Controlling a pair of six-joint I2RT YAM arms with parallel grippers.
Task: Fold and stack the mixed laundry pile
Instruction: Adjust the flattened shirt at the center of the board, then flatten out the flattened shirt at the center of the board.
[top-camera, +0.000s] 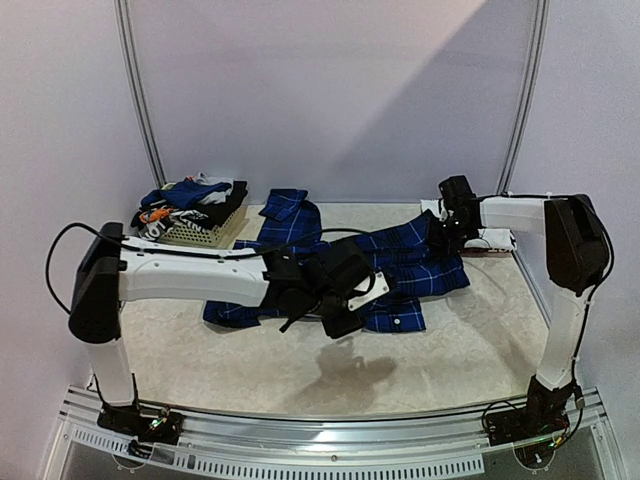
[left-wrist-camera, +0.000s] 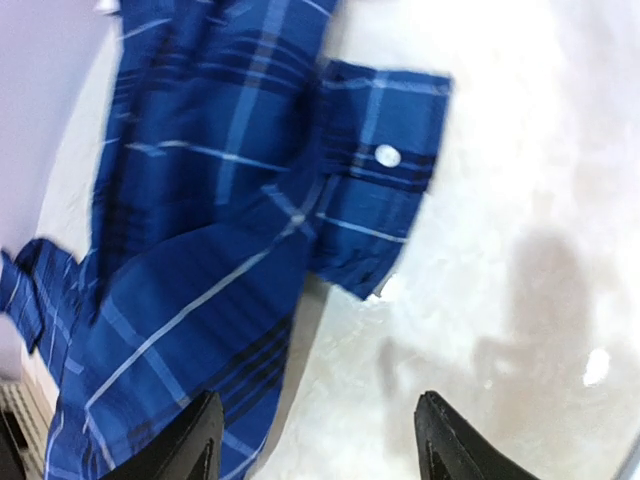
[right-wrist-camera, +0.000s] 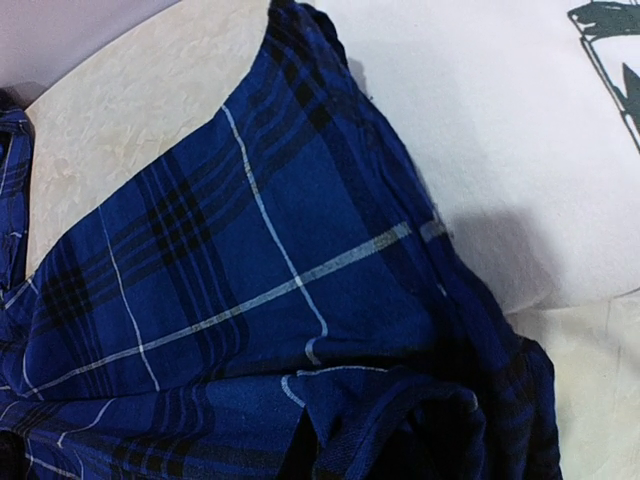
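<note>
A blue-and-black plaid shirt (top-camera: 410, 262) lies spread across the middle of the table. My left gripper (top-camera: 365, 293) hovers over its near edge. In the left wrist view this gripper (left-wrist-camera: 315, 400) is open with bare table between the fingertips, and the shirt (left-wrist-camera: 200, 200) and its buttoned cuff (left-wrist-camera: 380, 170) lie just ahead and to the left. My right gripper (top-camera: 447, 232) sits on the shirt's far right part. Its fingers are hidden in the right wrist view, where the plaid cloth (right-wrist-camera: 250, 300) bunches up at the bottom edge. The rest of the laundry pile (top-camera: 190, 197) sits heaped at the back left.
A small white slatted basket (top-camera: 195, 237) stands at the back left under the heaped clothes. A white garment with a dark print (top-camera: 492, 238) (right-wrist-camera: 500, 130) lies at the back right, beside and partly under the shirt. Walls close the back and sides.
</note>
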